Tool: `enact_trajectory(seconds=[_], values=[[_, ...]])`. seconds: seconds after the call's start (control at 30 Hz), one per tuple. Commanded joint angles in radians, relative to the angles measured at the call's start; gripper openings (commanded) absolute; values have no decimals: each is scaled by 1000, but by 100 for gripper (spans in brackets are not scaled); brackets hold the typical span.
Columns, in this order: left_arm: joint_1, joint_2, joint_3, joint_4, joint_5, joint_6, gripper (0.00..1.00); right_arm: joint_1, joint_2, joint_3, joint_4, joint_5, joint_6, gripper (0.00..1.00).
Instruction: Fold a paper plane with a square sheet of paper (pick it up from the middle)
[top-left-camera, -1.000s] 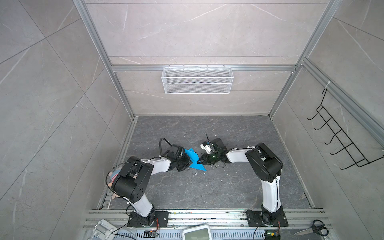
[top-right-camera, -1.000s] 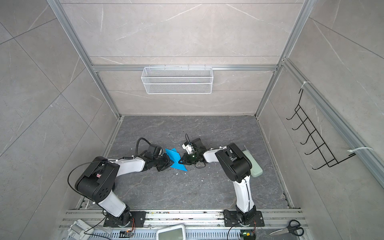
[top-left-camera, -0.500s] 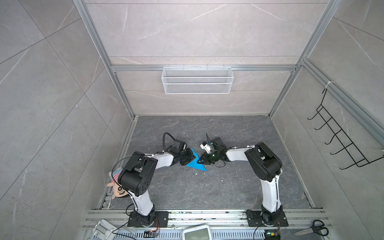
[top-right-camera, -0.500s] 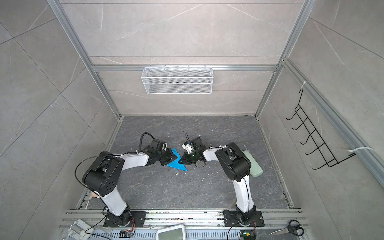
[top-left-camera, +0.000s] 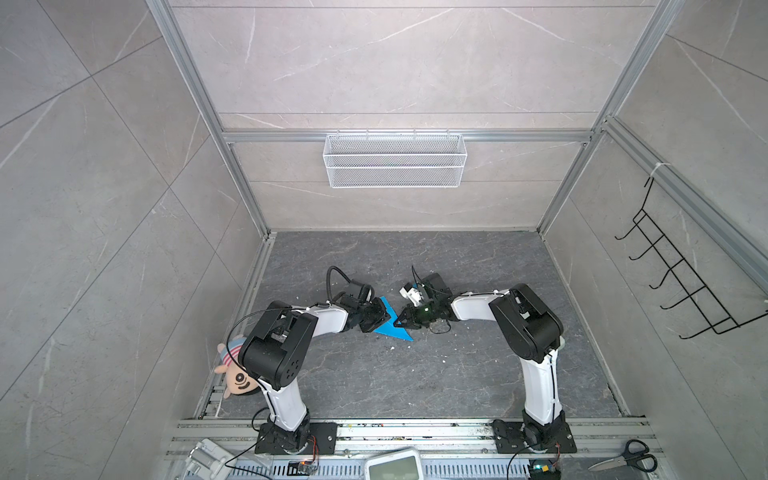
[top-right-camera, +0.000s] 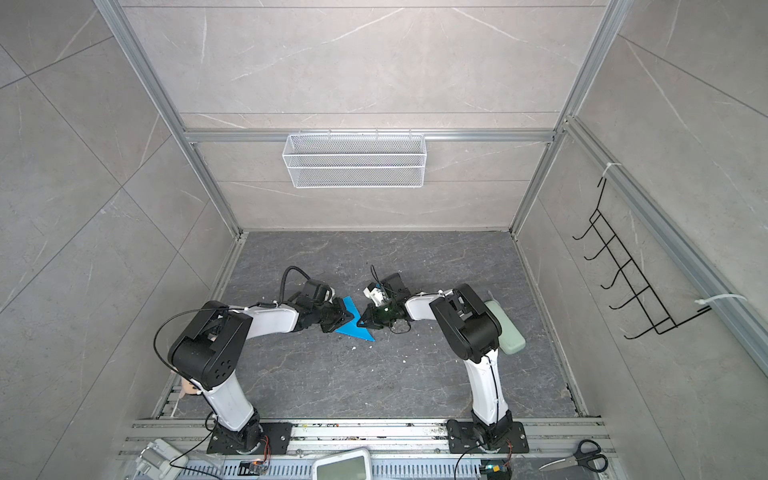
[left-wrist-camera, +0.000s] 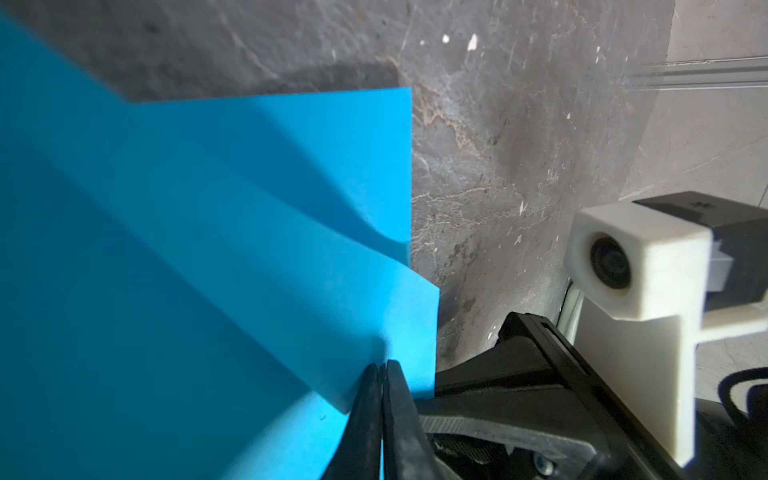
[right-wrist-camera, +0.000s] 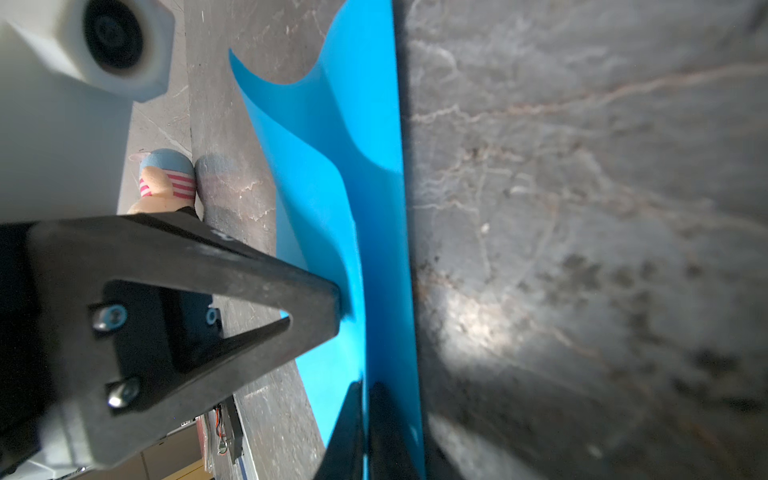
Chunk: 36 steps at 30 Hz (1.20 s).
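Observation:
The sky-blue sheet of paper (top-left-camera: 394, 325) (top-right-camera: 354, 325) lies mid-floor, folded into a pointed triangle with one flap raised. My left gripper (top-left-camera: 387, 318) (top-right-camera: 351, 318) comes in from the left. In the left wrist view it (left-wrist-camera: 383, 366) is shut on the sheet's (left-wrist-camera: 208, 249) raised edge. My right gripper (top-left-camera: 397, 323) (top-right-camera: 361, 322) faces it tip to tip from the right. In the right wrist view its jaws (right-wrist-camera: 365, 384) pinch the paper's (right-wrist-camera: 365, 166) edge, a thin blue line between them. No paper plane is in view.
A plush doll (top-left-camera: 235, 374) lies by the left arm's base. A pale green case (top-right-camera: 505, 328) sits behind the right arm. A wire basket (top-left-camera: 395, 160) hangs on the back wall and a hook rack (top-left-camera: 681, 282) on the right wall. Scissors (top-left-camera: 627, 459) lie at the front right.
My left gripper has moved a little to the right over the sheet and closed on the paper's edge. The sheet now looks narrower and more folded. The right arm has stayed put.

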Motion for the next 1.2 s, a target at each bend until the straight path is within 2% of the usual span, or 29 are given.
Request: enact_trajectory(seconds=[0.0,0.33,0.73,0.93,1.17], values=[[10,6,-17,6,-26,1,9,5,64,-1,-96,76,-28,12],[12,18,-12,48,4,16,11,5,66,4,-109,79,-33,10],[12,23,12,51,40,52,14,5,79,0,-122,75,-81,15],[12,-39,-4,11,11,57,16,4,81,-16,-107,98,-84,8],[14,-158,-101,-13,-51,13,26,5,64,-52,-45,121,-76,4]])
